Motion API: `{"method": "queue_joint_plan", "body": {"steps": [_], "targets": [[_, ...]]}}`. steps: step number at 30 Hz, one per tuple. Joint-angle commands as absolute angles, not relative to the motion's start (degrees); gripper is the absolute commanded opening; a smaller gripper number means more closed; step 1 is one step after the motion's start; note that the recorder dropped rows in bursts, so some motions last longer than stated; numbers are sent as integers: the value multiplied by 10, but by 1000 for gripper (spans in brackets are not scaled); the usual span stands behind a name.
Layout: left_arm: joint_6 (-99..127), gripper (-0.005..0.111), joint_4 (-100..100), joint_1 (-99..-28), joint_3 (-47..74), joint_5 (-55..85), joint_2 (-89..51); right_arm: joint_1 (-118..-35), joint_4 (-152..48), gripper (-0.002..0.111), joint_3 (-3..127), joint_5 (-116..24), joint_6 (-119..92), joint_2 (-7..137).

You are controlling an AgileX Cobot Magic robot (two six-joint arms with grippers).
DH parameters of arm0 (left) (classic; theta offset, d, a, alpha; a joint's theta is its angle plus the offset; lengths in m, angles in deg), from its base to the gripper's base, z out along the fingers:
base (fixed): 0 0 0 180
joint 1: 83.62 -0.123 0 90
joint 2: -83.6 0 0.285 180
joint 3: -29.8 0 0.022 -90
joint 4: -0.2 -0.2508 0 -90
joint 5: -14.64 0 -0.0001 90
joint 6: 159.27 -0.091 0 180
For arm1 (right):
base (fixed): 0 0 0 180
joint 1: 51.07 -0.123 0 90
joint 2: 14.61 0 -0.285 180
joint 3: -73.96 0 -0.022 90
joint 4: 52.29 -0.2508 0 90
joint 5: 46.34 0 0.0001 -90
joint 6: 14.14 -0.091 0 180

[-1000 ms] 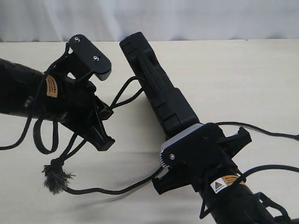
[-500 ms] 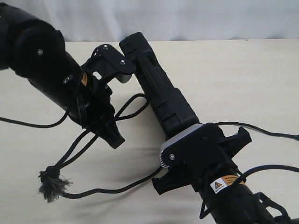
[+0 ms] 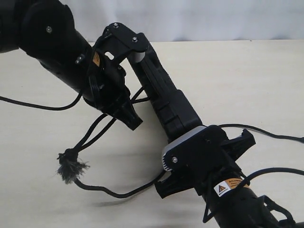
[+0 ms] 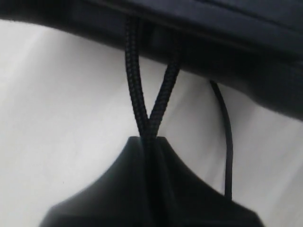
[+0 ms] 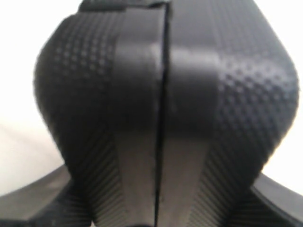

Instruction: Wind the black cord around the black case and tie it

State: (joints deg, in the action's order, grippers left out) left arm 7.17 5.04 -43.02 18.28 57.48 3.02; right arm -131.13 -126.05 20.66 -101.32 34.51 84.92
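The black case [image 3: 166,97] lies slanted across the table, and its ribbed, dotted end [image 5: 163,94] fills the right wrist view. My right gripper [image 3: 190,135] is shut on the case's near end. The black cord [image 3: 102,126] runs as two strands from the case down to its frayed grey tuft [image 3: 71,167]. From the tuft it curves along the table [image 3: 118,194] under the right gripper. My left gripper [image 3: 124,110] sits beside the case's far half, shut on the two strands [image 4: 149,113]. They come out of its closed fingertips [image 4: 163,156] and rise to the case edge [image 4: 227,42].
Smooth robot cables trail over the beige table [image 3: 247,76] on the left [image 3: 42,107] and the right [image 3: 266,132]. A white backdrop [image 3: 213,19] closes the far edge. A thinner black line [image 4: 227,142] hangs below the case in the left wrist view.
My left arm has swung up and to the right, close against the case's far end, with the cord in its grip. The tuft has been dragged up and right. The right arm and case have stayed put.
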Motion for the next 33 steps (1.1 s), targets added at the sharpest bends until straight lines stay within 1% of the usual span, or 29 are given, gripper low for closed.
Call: {"method": "queue_joint_plan", "body": {"steps": [1, 7, 14, 16, 17, 19, 21, 22, 26, 29, 33], "targets": [[71, 0, 58, -434, 187, 521, 31, -1309, -1273, 4, 199, -940, 349, 853], [70, 0, 54, -434, 187, 476, 31, -1309, -1272, 4, 199, -940, 362, 853], [70, 0, 37, -434, 179, 439, 31, -1309, -1260, 5, 199, -908, 407, 853], [70, 0, 23, -434, 171, 432, 31, -1309, -1260, 11, 199, -908, 406, 853], [70, 0, 20, -434, 163, 425, 31, -1309, -1261, 19, 199, -907, 405, 853], [70, 0, 15, -438, 155, 412, 31, -1309, -1263, 30, 199, -907, 405, 853], [70, 0, 7, -439, 148, 399, 31, -1309, -1268, 48, 199, -908, 402, 853], [70, 0, 7, -439, 148, 396, 31, -1309, -1271, 53, 199, -908, 402, 853], [70, 0, 2, -439, 145, 374, 31, -1309, -1298, 68, 199, -904, 402, 853], [70, 0, -7, -439, 145, 370, 31, -1309, -1298, 74, 199, -882, 407, 849], [70, 0, -15, -439, 145, 366, 31, -1309, -1298, 78, 199, -864, 414, 834]]}}
